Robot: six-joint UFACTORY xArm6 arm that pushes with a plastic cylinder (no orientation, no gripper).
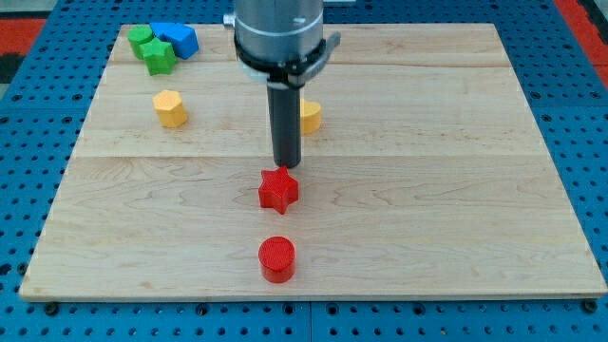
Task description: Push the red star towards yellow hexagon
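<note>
The red star (277, 190) lies on the wooden board (427, 190) a little below centre. My tip (287, 166) stands just above the star's top edge, touching or nearly touching it. The yellow hexagon (170, 108) sits at the upper left, well apart from the star. The rod rises from the tip to the grey arm head at the view's top.
A red cylinder (276, 259) stands below the star. A second yellow block (310, 117) is partly hidden behind the rod. Green blocks (152, 49) and blue blocks (178, 39) cluster at the top left corner. Blue pegboard surrounds the board.
</note>
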